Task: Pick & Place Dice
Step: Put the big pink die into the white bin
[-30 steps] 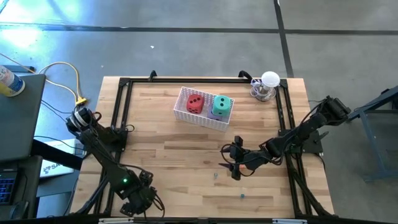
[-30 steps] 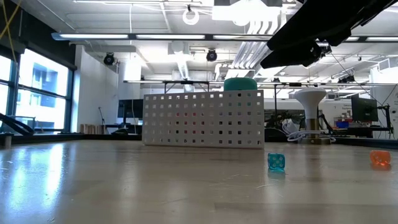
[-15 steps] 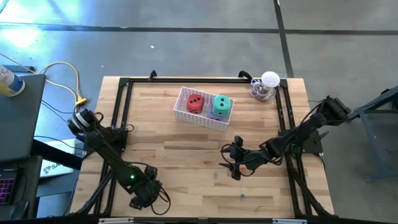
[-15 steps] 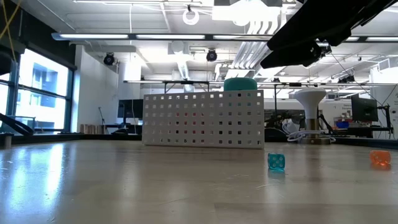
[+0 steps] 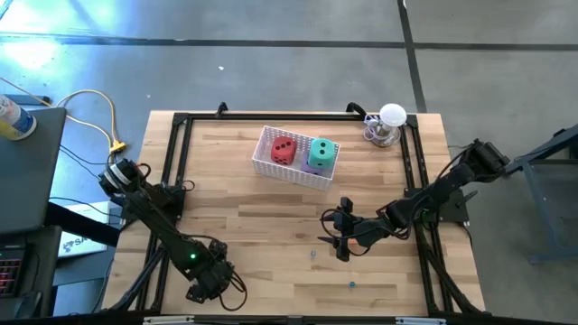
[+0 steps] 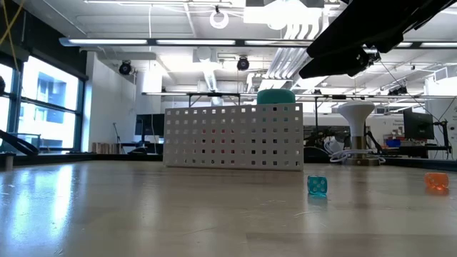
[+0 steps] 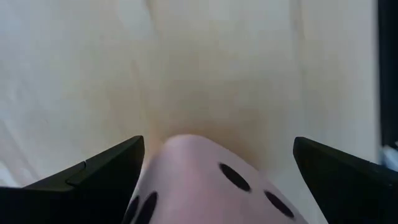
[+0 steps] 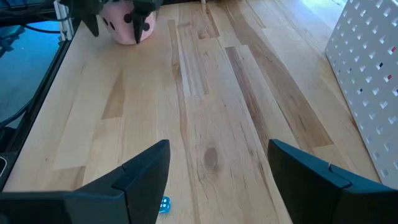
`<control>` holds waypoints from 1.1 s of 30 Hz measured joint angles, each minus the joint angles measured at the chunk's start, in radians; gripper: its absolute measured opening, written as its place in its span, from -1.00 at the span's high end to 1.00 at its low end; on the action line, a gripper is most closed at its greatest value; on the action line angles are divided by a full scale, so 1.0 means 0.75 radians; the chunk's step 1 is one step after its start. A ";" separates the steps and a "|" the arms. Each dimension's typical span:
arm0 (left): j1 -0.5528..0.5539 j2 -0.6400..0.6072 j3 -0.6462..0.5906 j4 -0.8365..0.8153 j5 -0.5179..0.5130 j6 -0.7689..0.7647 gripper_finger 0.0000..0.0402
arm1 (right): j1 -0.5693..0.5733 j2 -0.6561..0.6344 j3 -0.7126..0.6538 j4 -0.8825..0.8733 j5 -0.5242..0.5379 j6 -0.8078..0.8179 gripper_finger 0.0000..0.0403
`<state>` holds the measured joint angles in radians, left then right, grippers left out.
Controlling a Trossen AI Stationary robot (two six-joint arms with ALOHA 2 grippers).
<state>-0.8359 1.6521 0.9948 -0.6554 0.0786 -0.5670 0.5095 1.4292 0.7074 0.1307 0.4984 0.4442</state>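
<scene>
The left gripper is down at the near left corner of the table, its two dark fingers spread as wide as they go, one on each side of the pink die. From the left wrist view the die sits right between them, a soft, pale pink cube with rounded edges and black pips on the faces turned toward the camera. I cannot tell whether the fingers actually touch its sides. In the right wrist view the same pink die shows at the far end of the boards, with dark fingers coming down around it.

The right gripper hovers over the middle of the table, toward the near side, with its fingers standing partly apart and nothing between them. Just near it a tiny blue die lies on the wood, and a small orange one lies farther off to the side in the low view.

Toward the back of the wooden table sits the white perforated basket, set slightly askew. Inside it the red die lies on the left with dark pips facing up, and the green die is on the right, standing higher, so that its top shows over the basket wall in the low view. A sliver of purple die peeks out under the green one. A small white lamp-like stand is at the back right corner.
</scene>
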 joint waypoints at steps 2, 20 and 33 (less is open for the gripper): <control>0.007 -0.023 0.004 -0.008 0.059 -0.003 -0.99 | 0.000 0.000 0.000 0.000 0.000 0.000 -0.30; -0.034 -0.069 0.291 -0.495 0.134 0.113 -0.99 | 0.000 0.000 0.000 0.000 0.000 0.000 -0.30; -0.159 -0.033 0.321 -0.662 -0.014 0.012 -0.99 | 0.000 0.000 0.000 0.000 0.000 0.003 -0.30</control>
<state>-0.9550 1.6276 1.2358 -1.1515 0.0678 -0.5578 0.5095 1.4292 0.7074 0.1305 0.4985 0.4465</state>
